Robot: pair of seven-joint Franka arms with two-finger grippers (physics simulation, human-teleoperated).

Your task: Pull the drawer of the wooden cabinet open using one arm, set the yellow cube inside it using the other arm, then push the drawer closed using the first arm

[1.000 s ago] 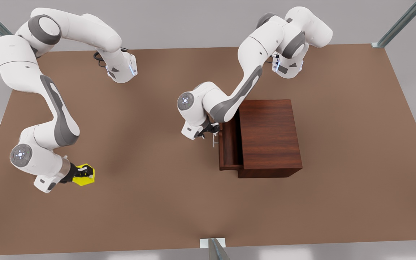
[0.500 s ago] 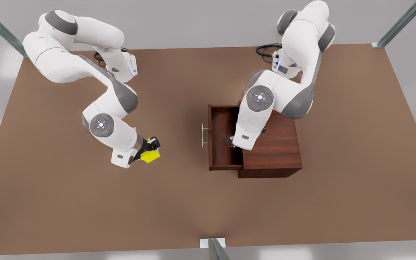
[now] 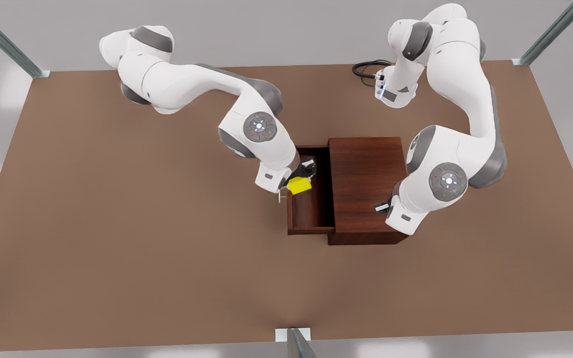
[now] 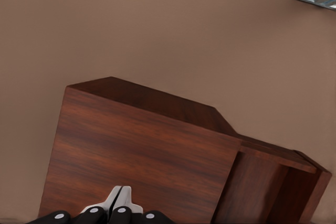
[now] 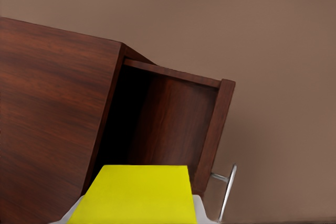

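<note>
On the brown desk (image 3: pixel 117 248), centre of the front view, we see the dark wooden cabinet (image 3: pixel 366 184) with its drawer (image 3: pixel 311 214) open. Right gripper (image 3: pixel 302 180) jaws grip the small yellow cube (image 3: pixel 298 185) above the drawer. Left gripper (image 3: pixel 381 206) jaws are closed, over the cabinet top.

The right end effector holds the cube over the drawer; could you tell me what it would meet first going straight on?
Probably the drawer floor; the right end effector carries the cube above its opening, though depth is unclear.
</note>
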